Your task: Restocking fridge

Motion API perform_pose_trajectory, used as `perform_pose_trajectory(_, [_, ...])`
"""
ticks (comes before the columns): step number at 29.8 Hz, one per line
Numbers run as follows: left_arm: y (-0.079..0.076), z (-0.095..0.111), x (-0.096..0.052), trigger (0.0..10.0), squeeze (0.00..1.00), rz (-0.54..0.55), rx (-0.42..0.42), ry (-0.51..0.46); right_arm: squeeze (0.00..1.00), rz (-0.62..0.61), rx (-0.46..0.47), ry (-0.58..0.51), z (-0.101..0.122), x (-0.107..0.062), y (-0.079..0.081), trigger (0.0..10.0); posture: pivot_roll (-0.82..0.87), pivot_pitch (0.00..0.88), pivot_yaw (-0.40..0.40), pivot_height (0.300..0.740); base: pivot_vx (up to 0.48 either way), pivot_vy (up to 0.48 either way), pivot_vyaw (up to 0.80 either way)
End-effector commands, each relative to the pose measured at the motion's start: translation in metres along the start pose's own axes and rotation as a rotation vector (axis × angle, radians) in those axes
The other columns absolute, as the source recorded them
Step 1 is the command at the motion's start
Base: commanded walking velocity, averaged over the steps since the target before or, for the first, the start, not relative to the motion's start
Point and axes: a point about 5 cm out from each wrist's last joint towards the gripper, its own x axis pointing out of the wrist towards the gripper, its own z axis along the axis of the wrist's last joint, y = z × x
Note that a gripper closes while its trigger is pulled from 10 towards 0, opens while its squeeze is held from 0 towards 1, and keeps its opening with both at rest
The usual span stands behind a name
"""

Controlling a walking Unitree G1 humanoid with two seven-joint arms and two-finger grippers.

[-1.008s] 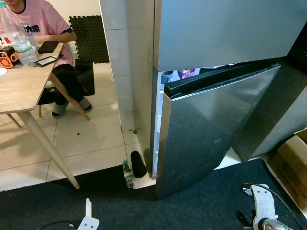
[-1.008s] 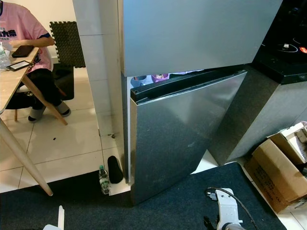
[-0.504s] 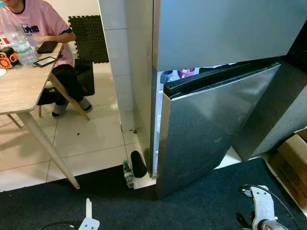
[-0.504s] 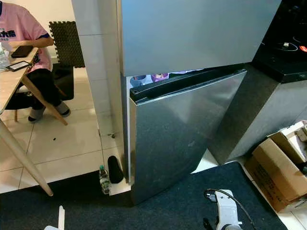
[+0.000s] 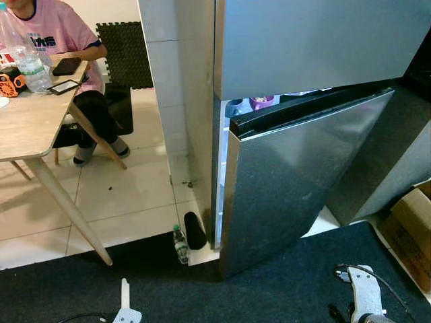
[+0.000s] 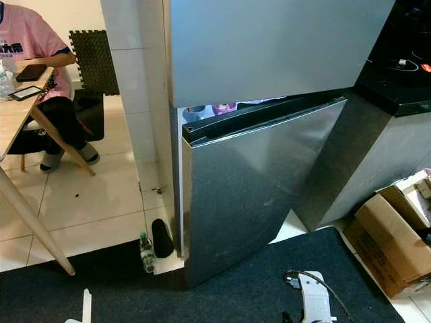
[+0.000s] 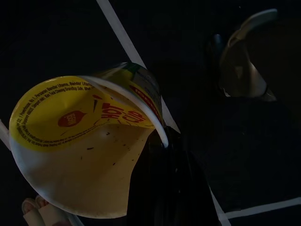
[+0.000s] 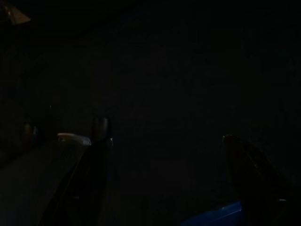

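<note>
The steel fridge (image 5: 316,40) stands ahead with its upper door closed. Its lower door (image 5: 303,182) is ajar, and light shows in the gap (image 5: 221,175) along the left edge. A purple and a blue cup (image 5: 261,102) peek out above the door's top. In the left wrist view my left gripper (image 7: 157,141) is shut on a white cup with a yellow printed rim (image 7: 70,150), low over the dark mat. The right wrist view is very dark; my right gripper (image 8: 164,136) has its two black fingers (image 8: 101,129) spread apart with nothing between them.
A wooden table (image 5: 27,121) with a bottle and phones stands left, with a seated person (image 5: 60,33) behind it. A small bottle (image 5: 179,243) and a black object (image 5: 194,230) lie by the fridge's base. A cardboard box (image 5: 411,229) sits right, beside a dark counter (image 6: 397,81).
My right arm has sunk slightly lower at the bottom of the head views. The fridge door stands at the same angle.
</note>
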Motion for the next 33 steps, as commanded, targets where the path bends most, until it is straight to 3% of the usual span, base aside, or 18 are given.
perform_pose_trajectory(1, [-0.0074,-0.0033,0.0003,10.0,0.00,-0.017,0.005,0.016,0.00,-0.009,0.007,0.005,-0.0016,-0.0003,-0.0016,10.0,-0.03,0.007,-0.040,0.740,0.000,0.000,0.00])
perform_pose_trajectory(33, [-0.0049,0.0004,0.0007,10.0,0.00,-0.015,0.018,0.010,0.00,-0.005,0.013,0.012,-0.0037,0.0000,-0.0004,10.0,-0.04,0.000,-0.033,0.740,0.000,0.000,0.00])
